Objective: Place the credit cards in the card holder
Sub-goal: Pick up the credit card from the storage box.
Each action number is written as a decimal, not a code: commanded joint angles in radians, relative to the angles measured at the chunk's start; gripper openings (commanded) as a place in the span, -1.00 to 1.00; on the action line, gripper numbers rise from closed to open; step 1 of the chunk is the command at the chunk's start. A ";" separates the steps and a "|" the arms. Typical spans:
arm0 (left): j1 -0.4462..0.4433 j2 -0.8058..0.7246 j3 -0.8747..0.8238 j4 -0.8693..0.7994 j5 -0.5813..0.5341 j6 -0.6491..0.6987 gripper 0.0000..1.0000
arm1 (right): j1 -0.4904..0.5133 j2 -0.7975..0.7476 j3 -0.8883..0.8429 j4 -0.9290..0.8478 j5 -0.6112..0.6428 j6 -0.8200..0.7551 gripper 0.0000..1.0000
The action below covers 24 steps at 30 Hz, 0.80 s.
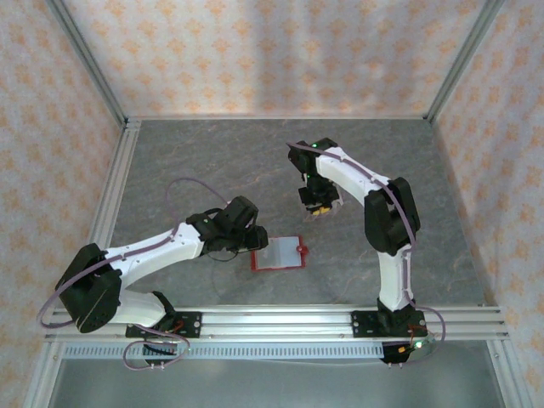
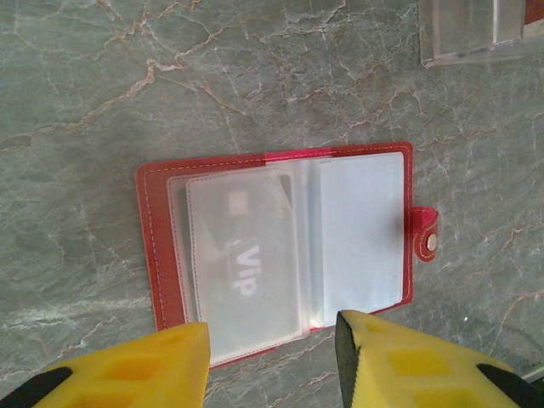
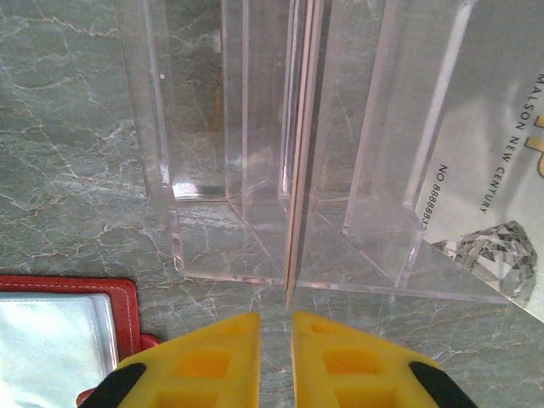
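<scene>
The card holder [image 1: 279,253] lies open on the table, red with pale sleeves and a snap tab on its right side. In the left wrist view the card holder [image 2: 348,229] has a "Vip" credit card [image 2: 246,255] inside its left sleeve. My left gripper [image 2: 272,327] hovers open over its near edge, touching nothing. My right gripper [image 3: 276,316] is above a clear rack [image 3: 212,127]. Its yellow fingers stand a narrow gap apart. A credit card [image 3: 297,170] stands edge-on in the rack, its near edge in line with that gap at the tips. Another credit card [image 3: 497,161] leans in the rack's right slot.
The clear rack [image 2: 472,34] stands behind and to the right of the card holder [image 3: 59,331], close to it. Aluminium rails and patterned walls enclose the marble-patterned table [image 1: 212,161]. My right gripper [image 1: 319,208] and left gripper [image 1: 255,244] are near each other at mid-table.
</scene>
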 commanded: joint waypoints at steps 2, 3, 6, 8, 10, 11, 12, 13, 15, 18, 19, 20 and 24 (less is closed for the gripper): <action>0.012 -0.022 -0.006 -0.021 -0.024 -0.002 -0.12 | 0.006 0.010 -0.005 -0.020 0.039 -0.011 -0.68; 0.012 -0.025 -0.006 -0.021 -0.024 -0.004 -0.12 | 0.005 0.011 -0.003 -0.020 0.041 -0.010 -0.69; 0.016 -0.029 -0.009 -0.022 -0.024 -0.005 -0.12 | 0.006 0.015 0.003 -0.019 0.044 -0.009 -0.71; 0.017 -0.031 -0.011 -0.022 -0.025 -0.005 -0.12 | 0.005 0.021 0.010 -0.023 0.044 -0.008 -0.73; 0.018 -0.032 -0.012 -0.027 -0.026 -0.006 -0.13 | 0.006 0.024 0.016 -0.024 0.050 -0.006 -0.76; 0.019 -0.036 -0.013 -0.028 -0.025 -0.006 -0.13 | 0.005 0.026 0.019 -0.025 0.052 -0.007 -0.77; 0.018 -0.036 -0.015 -0.028 -0.026 -0.006 -0.13 | 0.005 0.027 0.023 -0.026 0.056 -0.005 -0.77; 0.018 -0.038 -0.016 -0.028 -0.026 -0.007 -0.13 | 0.004 0.028 0.026 -0.027 0.059 -0.004 -0.78; 0.018 -0.041 -0.018 -0.031 -0.027 -0.007 -0.12 | 0.005 0.030 0.035 -0.028 0.063 -0.001 -0.82; 0.018 -0.045 -0.021 -0.029 -0.028 -0.007 -0.13 | 0.005 0.027 0.043 -0.032 0.070 -0.001 -0.88; 0.018 -0.044 -0.024 -0.029 -0.027 -0.008 -0.13 | 0.005 0.025 0.043 -0.033 0.073 -0.001 -0.91; 0.018 -0.047 -0.024 -0.030 -0.027 -0.008 -0.13 | 0.004 0.020 0.042 -0.033 0.074 -0.001 -0.94; 0.018 -0.053 -0.031 -0.029 -0.032 -0.011 -0.12 | 0.005 -0.007 0.030 -0.038 0.084 0.001 -1.00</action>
